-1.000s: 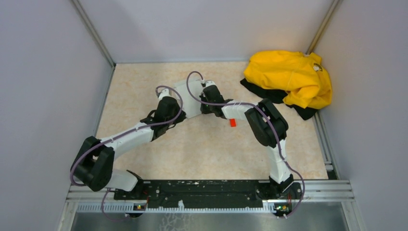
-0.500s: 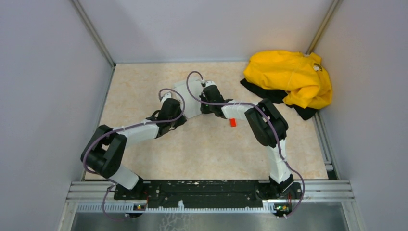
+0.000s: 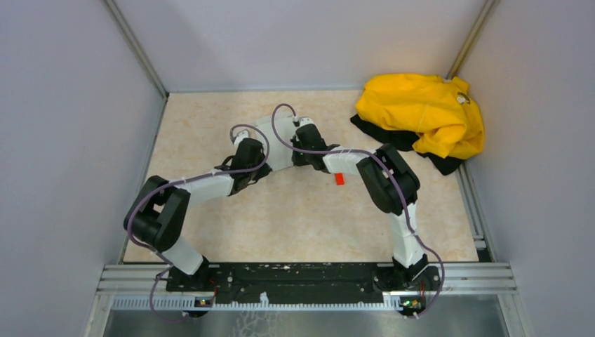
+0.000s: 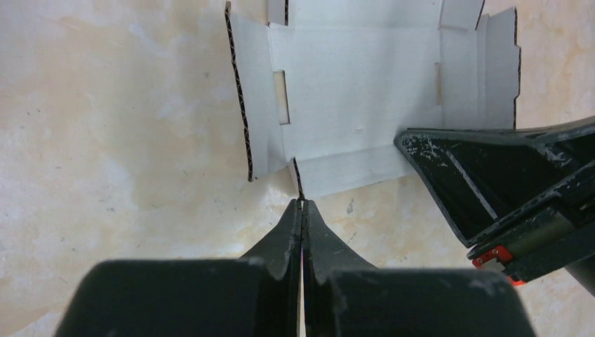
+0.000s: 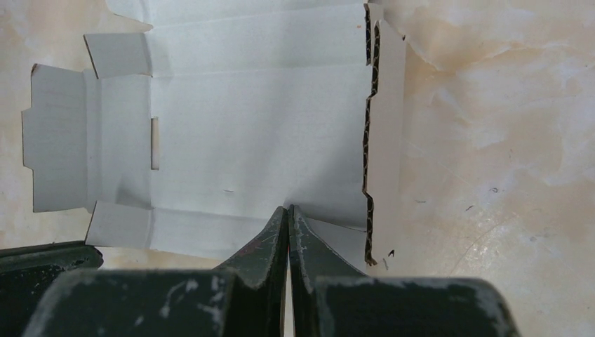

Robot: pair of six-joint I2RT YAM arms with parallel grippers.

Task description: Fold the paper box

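The left gripper (image 4: 302, 205) is seen at 6 o'clock, its jaws pressed together, tips set against a cut in the near edge of the paper box (image 4: 358, 91). The box is laid flat as an unfolded sheet at 12 o'clock on the beige marbled table (image 4: 119, 140). From 4 o'clock the right gripper (image 4: 415, 145) is extended onto the sheet's near flap.

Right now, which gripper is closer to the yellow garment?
Right. The right gripper is at the paper box's side facing the yellow garment; the left gripper sits at the opposite side, farther away.
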